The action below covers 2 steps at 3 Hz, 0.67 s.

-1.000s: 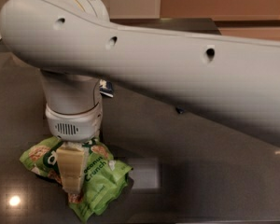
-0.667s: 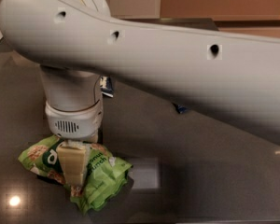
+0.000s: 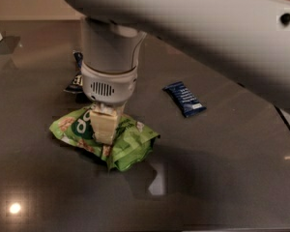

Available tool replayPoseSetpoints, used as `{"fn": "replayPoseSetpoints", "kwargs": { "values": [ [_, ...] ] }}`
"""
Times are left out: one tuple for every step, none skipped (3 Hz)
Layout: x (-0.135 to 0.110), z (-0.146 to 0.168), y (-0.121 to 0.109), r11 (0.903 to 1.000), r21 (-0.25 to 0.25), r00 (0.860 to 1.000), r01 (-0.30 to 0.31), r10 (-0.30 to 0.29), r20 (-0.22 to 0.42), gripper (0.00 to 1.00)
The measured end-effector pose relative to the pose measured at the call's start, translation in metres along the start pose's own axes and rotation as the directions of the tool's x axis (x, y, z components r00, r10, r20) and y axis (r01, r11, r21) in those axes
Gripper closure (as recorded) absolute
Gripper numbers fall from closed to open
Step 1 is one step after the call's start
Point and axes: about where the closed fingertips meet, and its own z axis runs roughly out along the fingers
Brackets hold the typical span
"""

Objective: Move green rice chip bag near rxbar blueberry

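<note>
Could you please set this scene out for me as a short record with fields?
surface: dark glossy table
gripper: the gripper points down onto the middle of the green rice chip bag
bag: crinkled, near the front of the table
bar: rxbar blueberry lies flat, farther back and toward the picture's right, apart from the bag
other: dark packet, partly hidden behind the wrist
task state: bag not yet beside the bar

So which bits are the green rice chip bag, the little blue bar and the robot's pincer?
green rice chip bag [image 3: 131, 143]: camera view, its crumpled right half.
rxbar blueberry [image 3: 185, 99]: camera view, middle of the wrapper.
pincer [image 3: 104, 137]: camera view, its pale lower end, down on the bag's middle.
</note>
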Motion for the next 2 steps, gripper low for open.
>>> {"fn": "replayPoseSetpoints", "kwargs": {
  "values": [
    [0.031, -0.038, -0.051, 0.9939, 0.084, 0.997, -0.071, 0.067, 0.045, 1.00],
    [0.058, -0.067, -0.109, 0.9806, 0.150, 0.989, -0.126, 0.113, 0.095, 1.00]
  ]
}}
